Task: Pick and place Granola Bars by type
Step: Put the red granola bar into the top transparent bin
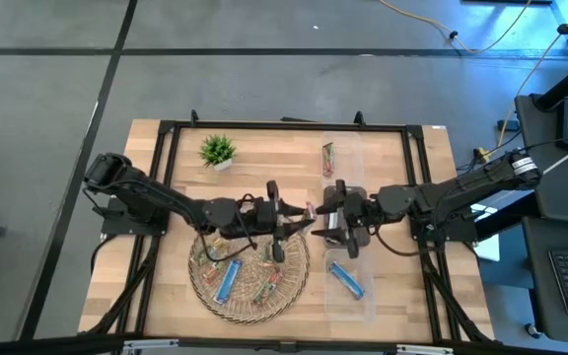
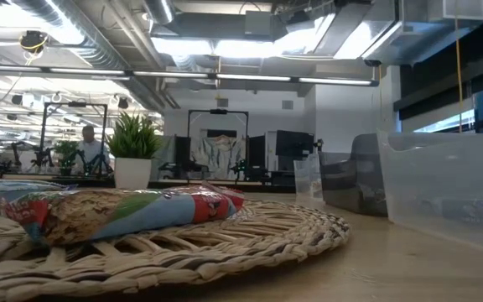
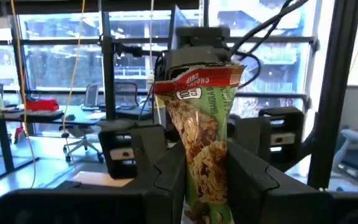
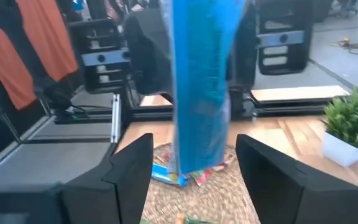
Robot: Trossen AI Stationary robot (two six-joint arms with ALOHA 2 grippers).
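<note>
My left gripper (image 3: 205, 177) has its fingers (image 3: 166, 180) closed on a green granola bar (image 3: 207, 130), held upright above the right rim of the round woven mat (image 1: 249, 304) so it can travel to its type's place; the wrapper is crinkled printed film. My right gripper (image 4: 194, 165) faces it across the gap with fingers (image 4: 129, 171) spread wide, and the bar's smooth bright blue back is in front of them; they hold nothing. More bars lie on the mat, and one blue bar (image 1: 344, 279) and one green bar (image 1: 327, 157) lie in separate clear plastic trays (image 1: 363, 232) on the wooden table (image 1: 392, 168), right of the mat.
</note>
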